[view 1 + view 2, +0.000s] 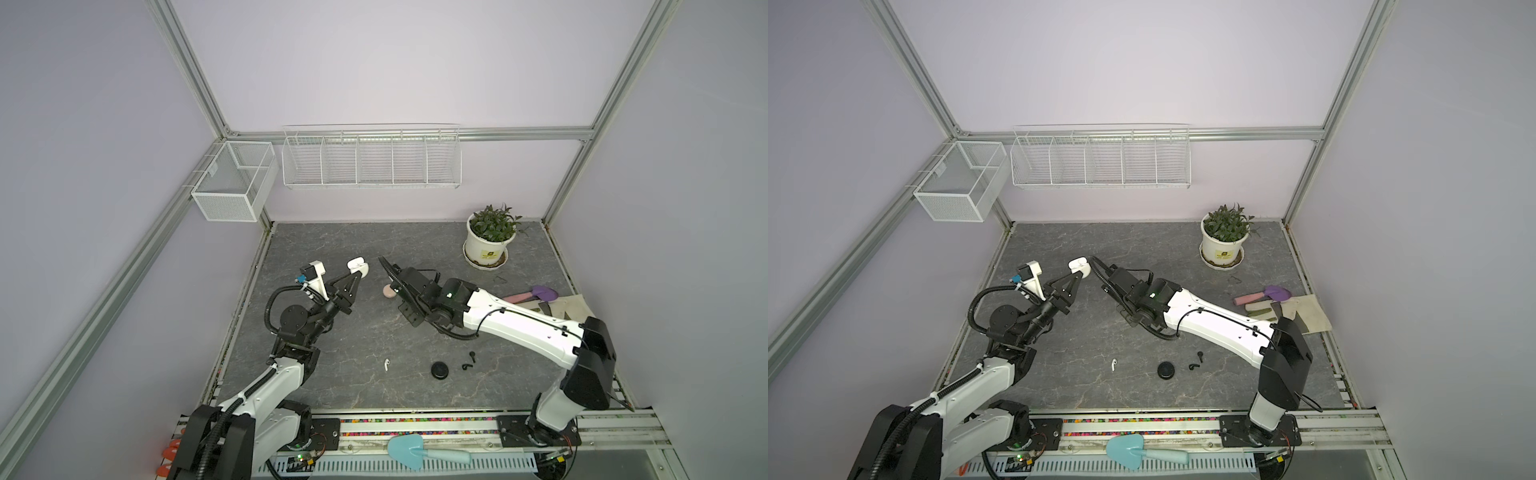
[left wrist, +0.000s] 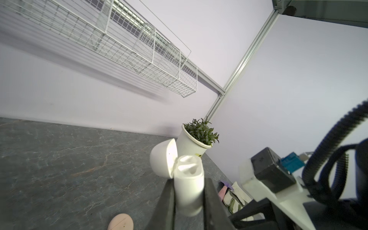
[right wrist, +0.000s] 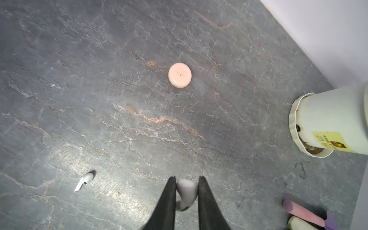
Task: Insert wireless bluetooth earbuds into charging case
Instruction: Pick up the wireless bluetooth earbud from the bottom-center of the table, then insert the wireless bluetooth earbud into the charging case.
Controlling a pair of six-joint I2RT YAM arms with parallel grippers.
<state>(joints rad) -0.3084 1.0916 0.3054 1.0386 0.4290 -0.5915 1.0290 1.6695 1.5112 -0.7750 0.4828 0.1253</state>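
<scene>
Lilac-walled cell, grey veined tabletop point(image 1: 332, 249). At the left, clamps the white charging case point(image 2: 189, 191) low on its body between the closed left fingers point(image 2: 211, 199), clear of the tabletop, lid hinged open, no earbud seen seated. Just right of it, pinches a whitish earbud point(image 3: 186, 189) by the bulb at the tips of the nearly closed right fingers point(image 3: 206, 199), stem running back between them, near the case but not over its mouth. Nearer the front, a second white earbud point(image 1: 386, 365) loose on the tabletop, then a black case point(image 1: 440, 370) and two black earbuds point(image 1: 467, 366). Likely trouble: with so small and smooth a bulb held only at the tips, could twist or pop free on touching the socket rim. Could also arrive with stem misaligned and jam, or shove the case askew in the left grip.
</scene>
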